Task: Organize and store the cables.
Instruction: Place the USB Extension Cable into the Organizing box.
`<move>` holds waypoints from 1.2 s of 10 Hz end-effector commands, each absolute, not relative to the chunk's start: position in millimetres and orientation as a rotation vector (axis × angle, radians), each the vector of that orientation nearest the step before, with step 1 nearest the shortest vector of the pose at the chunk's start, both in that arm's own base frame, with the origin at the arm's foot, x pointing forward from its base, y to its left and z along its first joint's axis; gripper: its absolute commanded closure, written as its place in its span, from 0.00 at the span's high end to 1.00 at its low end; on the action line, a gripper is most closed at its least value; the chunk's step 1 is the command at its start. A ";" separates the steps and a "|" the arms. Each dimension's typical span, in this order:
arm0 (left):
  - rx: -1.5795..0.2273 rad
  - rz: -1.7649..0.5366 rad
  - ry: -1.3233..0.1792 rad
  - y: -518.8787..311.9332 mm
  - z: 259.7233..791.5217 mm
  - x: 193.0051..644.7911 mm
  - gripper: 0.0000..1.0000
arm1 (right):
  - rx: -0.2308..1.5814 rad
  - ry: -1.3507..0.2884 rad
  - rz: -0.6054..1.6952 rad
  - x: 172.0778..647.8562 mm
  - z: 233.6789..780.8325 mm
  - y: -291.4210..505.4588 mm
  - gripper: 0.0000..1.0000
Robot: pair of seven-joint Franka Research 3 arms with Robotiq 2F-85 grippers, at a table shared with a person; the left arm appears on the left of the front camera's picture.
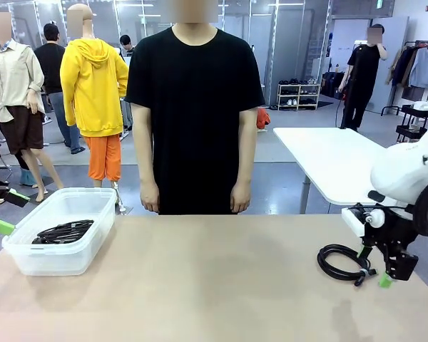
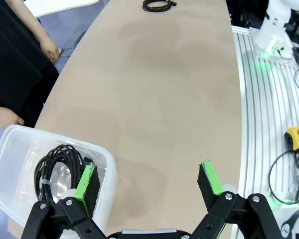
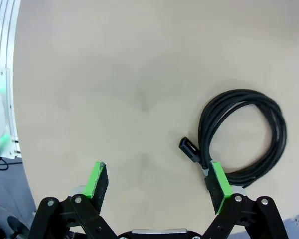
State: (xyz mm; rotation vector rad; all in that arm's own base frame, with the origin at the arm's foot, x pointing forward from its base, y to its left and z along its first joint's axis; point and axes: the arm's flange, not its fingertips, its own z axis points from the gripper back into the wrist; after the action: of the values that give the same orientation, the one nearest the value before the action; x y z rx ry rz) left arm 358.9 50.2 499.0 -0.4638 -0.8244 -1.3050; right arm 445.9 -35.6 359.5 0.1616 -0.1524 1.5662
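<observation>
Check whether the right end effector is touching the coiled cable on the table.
Cannot tell. In the right wrist view, one green pad overlaps the cable; the right end effector is open, its height unclear.

A light tan tabletop (image 1: 221, 285) carries a translucent white plastic bin (image 1: 63, 229) at its left end, holding a coiled black cable (image 1: 64, 231). At the right, a second black cable coil (image 1: 344, 262) lies just beside the right arm's black, green-padded gripper (image 1: 382, 274). A person in a black T-shirt (image 1: 195, 107) stands at the far edge, arms hanging.
</observation>
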 end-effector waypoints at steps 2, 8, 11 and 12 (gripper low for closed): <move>-0.481 -1.292 -0.818 48.6 501.4 356.2 1.00 | 0.180 -0.122 1.566 467.3 338.8 -48.8 1.00; -0.481 -1.292 -0.818 48.6 501.4 356.2 1.00 | 0.106 -0.060 1.549 497.7 302.0 -51.1 1.00; -0.481 -1.292 -0.818 48.6 501.4 356.2 1.00 | 0.100 -0.054 1.535 503.9 292.9 -52.8 1.00; -0.481 -1.292 -0.818 48.6 501.4 356.2 1.00 | 0.098 -0.053 1.538 504.1 291.9 -52.0 0.87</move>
State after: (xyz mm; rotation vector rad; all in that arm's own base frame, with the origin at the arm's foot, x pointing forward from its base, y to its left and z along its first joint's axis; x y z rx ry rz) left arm 358.9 50.3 498.9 -0.4640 -0.8241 -1.3047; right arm 500.2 -51.6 295.5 0.1216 -0.0778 1.5588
